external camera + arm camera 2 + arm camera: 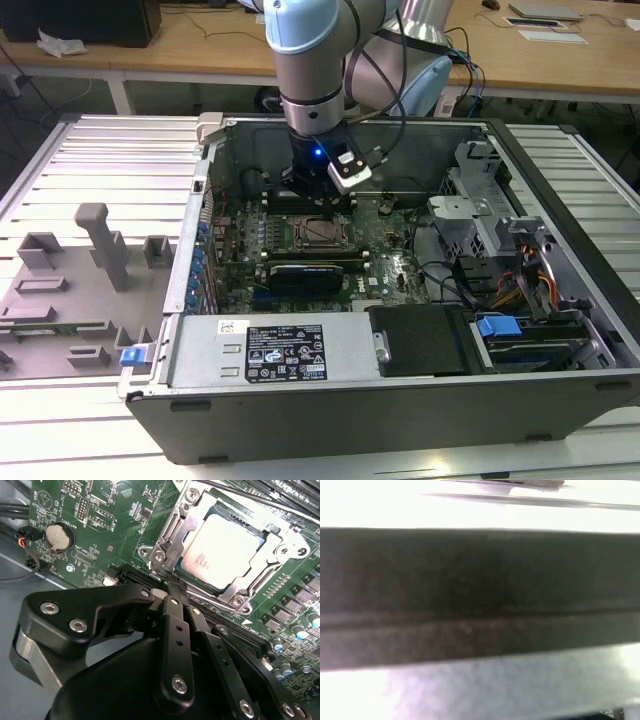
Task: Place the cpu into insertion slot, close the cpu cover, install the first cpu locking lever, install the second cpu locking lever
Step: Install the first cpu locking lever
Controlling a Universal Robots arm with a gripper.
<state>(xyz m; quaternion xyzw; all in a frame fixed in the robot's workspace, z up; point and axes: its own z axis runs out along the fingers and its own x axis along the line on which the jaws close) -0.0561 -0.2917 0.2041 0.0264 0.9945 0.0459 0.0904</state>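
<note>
Wherever visible, cpu [222,550] under cover [282,545]

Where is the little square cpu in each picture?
Exterior view: the cpu sits mid-picture on the green circuit board, under the arm's wrist.
Second wrist view: the cpu lies framed by the silver cpu cover.
Shared landmark: the green circuit board around it.

Exterior view is looking down at mid range into the open case [200,355], arm [315,70] behind. Second wrist view is looking close past the gripper [172,587] at the cpu [220,550]. Both are sharing the slot [318,232]. First wrist view is facing a dark band [480,590] very near.
</note>
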